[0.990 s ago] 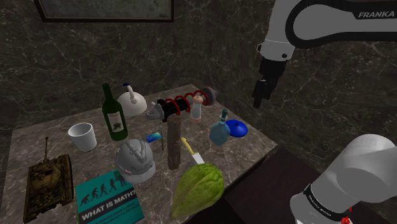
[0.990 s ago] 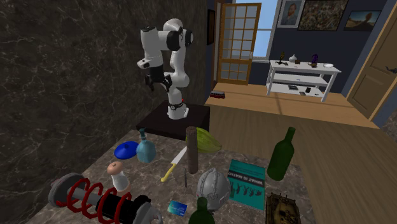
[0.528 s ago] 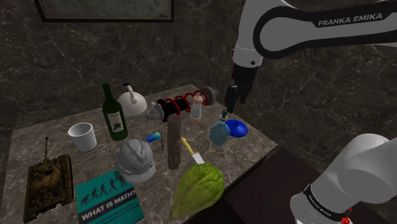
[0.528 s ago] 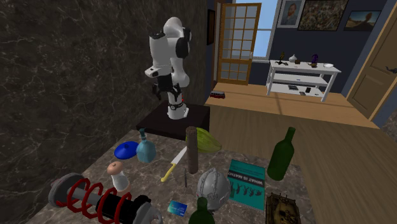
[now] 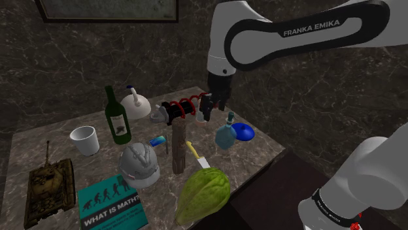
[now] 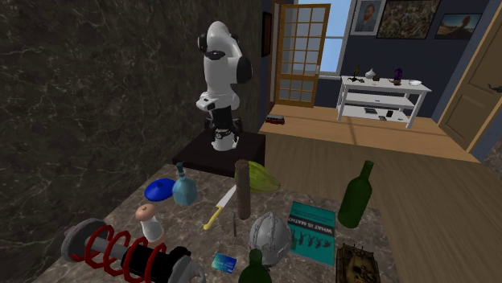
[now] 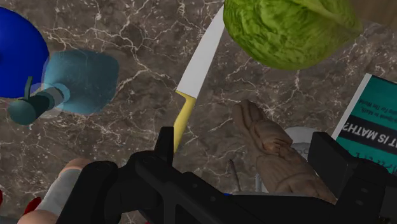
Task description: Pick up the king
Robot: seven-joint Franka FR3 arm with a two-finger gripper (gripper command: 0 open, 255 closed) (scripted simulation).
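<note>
Dark stone walls stand behind a crowded stone tabletop. The king, a tall brown carved chess piece, stands upright near the middle. A knife with a yellow handle lies just beside it, and a grey helmet sits on its other side.

The white arm reaches over the far end, and in the shoulder view its tip is by the red spring. Its black jaws are apart, with nothing in them. In the wrist view the king shows between them, but far below.

I think the job now is to get the jaws over the king. To do it well, the arm should line up right above the top and come straight down. The jaws should stay wide, one on each side. The king is tall and thin, so a bump could tip it. The knife and helmet are close, so slow is best.
</note>
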